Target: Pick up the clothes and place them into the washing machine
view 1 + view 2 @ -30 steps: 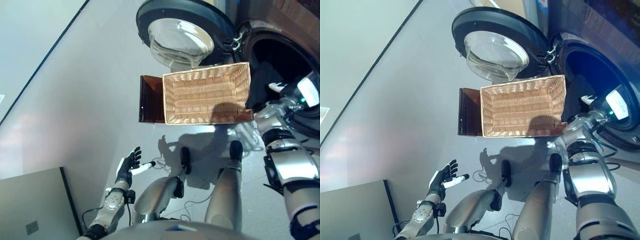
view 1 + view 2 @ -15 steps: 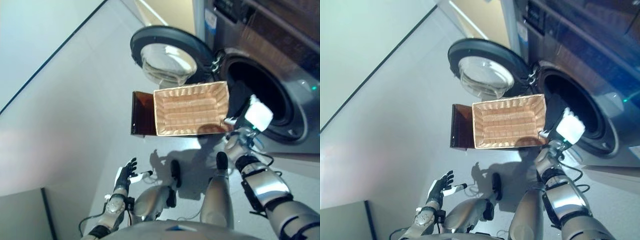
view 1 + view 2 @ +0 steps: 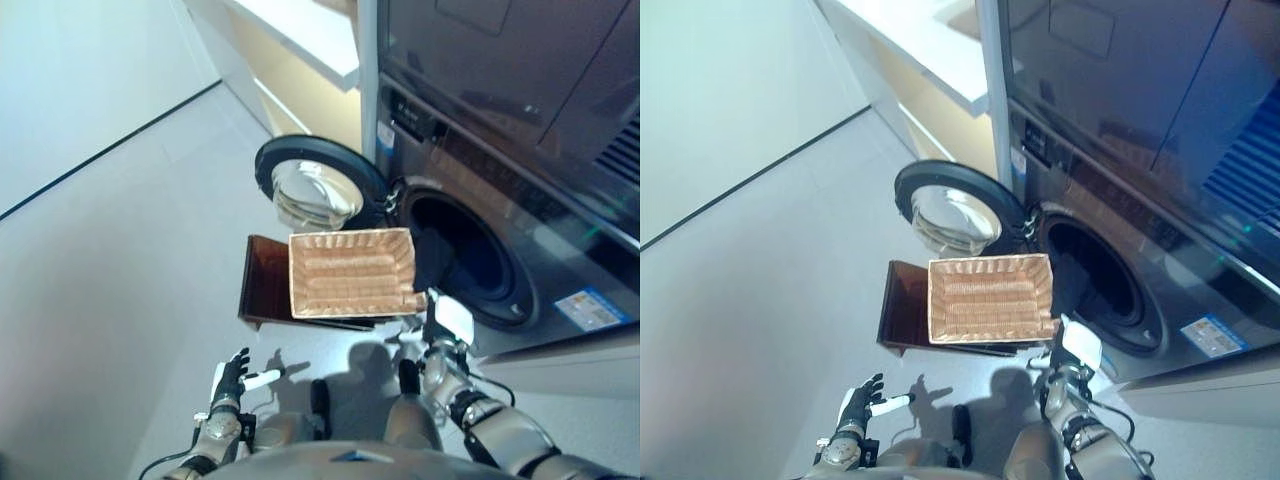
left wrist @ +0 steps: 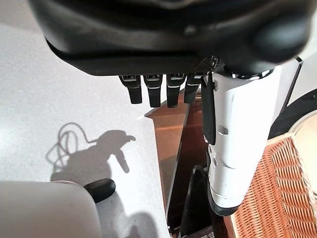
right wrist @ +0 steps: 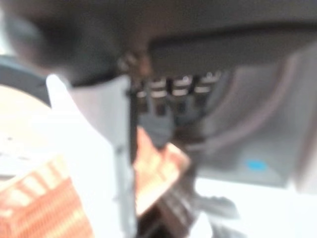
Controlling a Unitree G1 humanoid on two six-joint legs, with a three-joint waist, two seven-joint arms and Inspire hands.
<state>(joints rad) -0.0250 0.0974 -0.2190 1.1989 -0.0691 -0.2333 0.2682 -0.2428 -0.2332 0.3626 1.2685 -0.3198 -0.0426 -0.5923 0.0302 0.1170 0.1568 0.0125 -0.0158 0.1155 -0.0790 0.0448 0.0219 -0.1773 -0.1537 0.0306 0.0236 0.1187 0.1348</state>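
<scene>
— From the head cameras, what's in front of it?
— A washing machine (image 3: 480, 230) with its round door (image 3: 318, 190) swung wide. A wicker basket (image 3: 350, 272) sits on a brown stand (image 3: 265, 285) just before the dark drum opening (image 3: 1095, 270). I can't see any clothes in the basket, but a dark garment sits at the drum opening.
— And the robot hands?
— The left robot hand (image 3: 232, 375) hangs low over the grey floor (image 3: 120, 260), fingers spread. The right robot hand (image 3: 1072, 347) is by the basket's near corner.
— The left wrist camera?
— Straight fingers (image 4: 151, 93), white-covered thumb (image 4: 237, 148), nothing held; stand and basket beyond.
— The right wrist one?
— Blurred. Its fingers (image 5: 173, 94) look extended and empty, though I can't tell for sure.
</scene>
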